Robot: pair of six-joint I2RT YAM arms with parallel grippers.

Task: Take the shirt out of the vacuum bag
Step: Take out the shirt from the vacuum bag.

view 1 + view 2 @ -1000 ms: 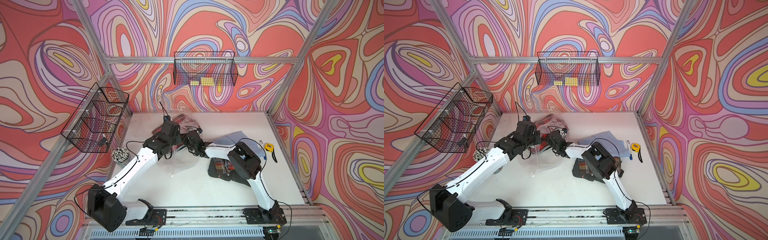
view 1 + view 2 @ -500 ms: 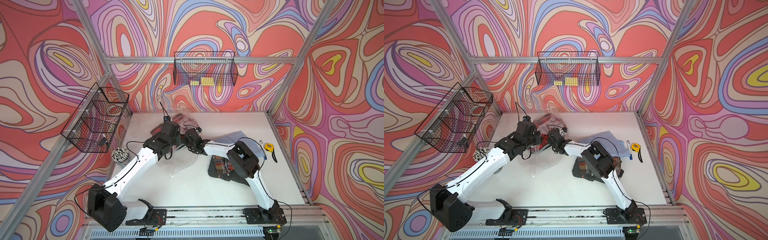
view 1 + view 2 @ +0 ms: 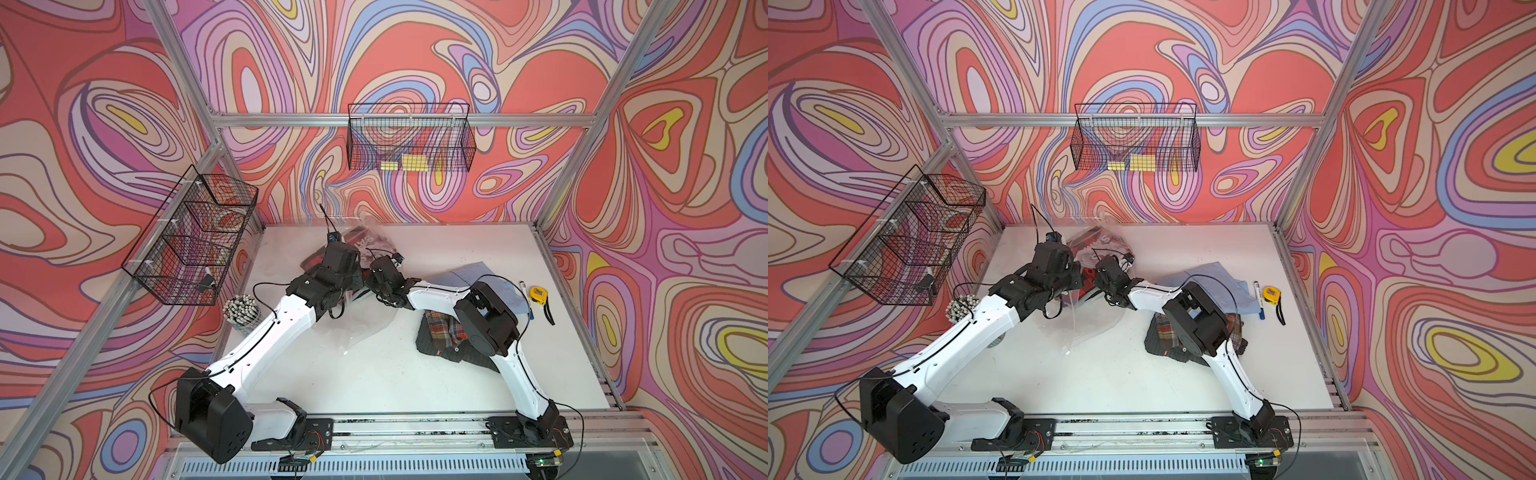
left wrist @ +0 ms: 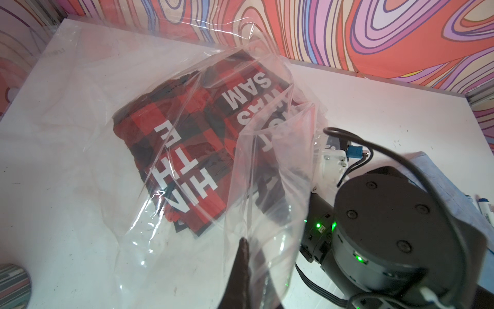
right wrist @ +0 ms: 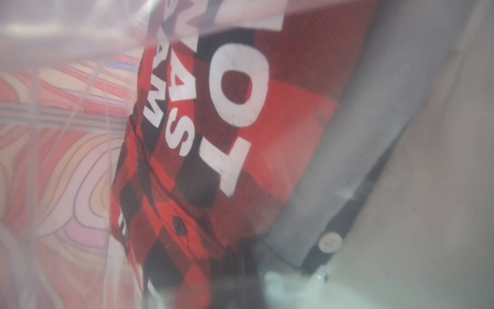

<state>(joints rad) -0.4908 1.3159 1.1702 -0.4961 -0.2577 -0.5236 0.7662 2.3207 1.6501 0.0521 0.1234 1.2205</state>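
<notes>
While pulling: left gripper (image 4: 241, 263), clamped on clear crinkly plastic vacuum bag (image 4: 270, 171), should anchor it.
Right gripper (image 3: 372, 270): closed, red-black plaid shirt (image 4: 181, 139) grip unclear.

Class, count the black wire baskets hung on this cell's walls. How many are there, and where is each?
2. One black wire basket hangs on the back wall's rail; a second black wire basket hangs on the side wall by the left arm. No others seem hidden.

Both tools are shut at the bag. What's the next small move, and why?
Probably ease the right tool back out of the bag, slowly. It is shut inside, close to the red plaid shirt, and the left tool pinches the plastic, anchoring it. The grip on the shirt isn't visible, so check it follows.
</notes>
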